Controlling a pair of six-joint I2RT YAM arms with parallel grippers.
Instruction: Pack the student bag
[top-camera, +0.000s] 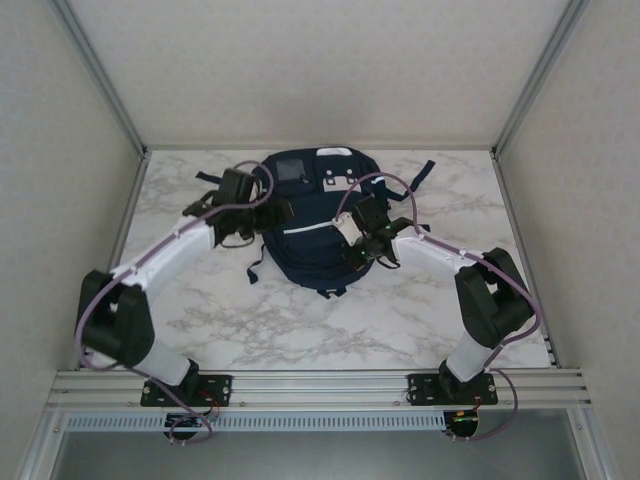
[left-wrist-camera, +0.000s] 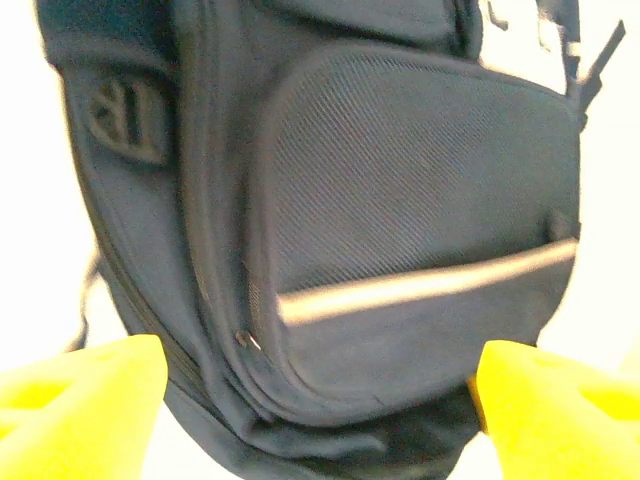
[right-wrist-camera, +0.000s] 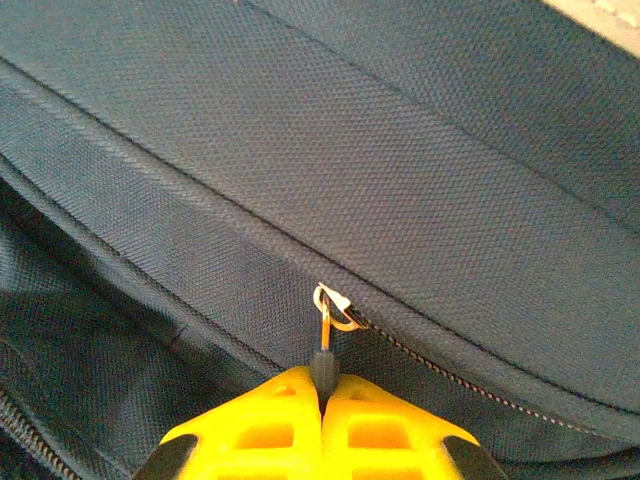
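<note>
The student bag (top-camera: 305, 225), dark navy with white stripes and a grey patch, lies flat in the middle of the table. My left gripper (top-camera: 277, 214) hangs over its left side. In the left wrist view this gripper (left-wrist-camera: 320, 425) stands open, its yellow fingers (left-wrist-camera: 85, 400) wide apart over the bag's front pocket (left-wrist-camera: 420, 200) and holding nothing. A small zipper slider (left-wrist-camera: 245, 340) sits on the pocket's seam. My right gripper (top-camera: 354, 243) is at the bag's right side. In the right wrist view it (right-wrist-camera: 322, 395) is shut on a dark zipper pull (right-wrist-camera: 322, 362), which hangs from a metal slider ring (right-wrist-camera: 335, 308).
White marble table (top-camera: 400, 320) with frame posts and walls on three sides. Dark straps (top-camera: 420, 172) trail from the bag toward the back right. A reflective stripe (left-wrist-camera: 420, 285) crosses the pocket. The zipper teeth (right-wrist-camera: 440, 370) run to the right of the slider.
</note>
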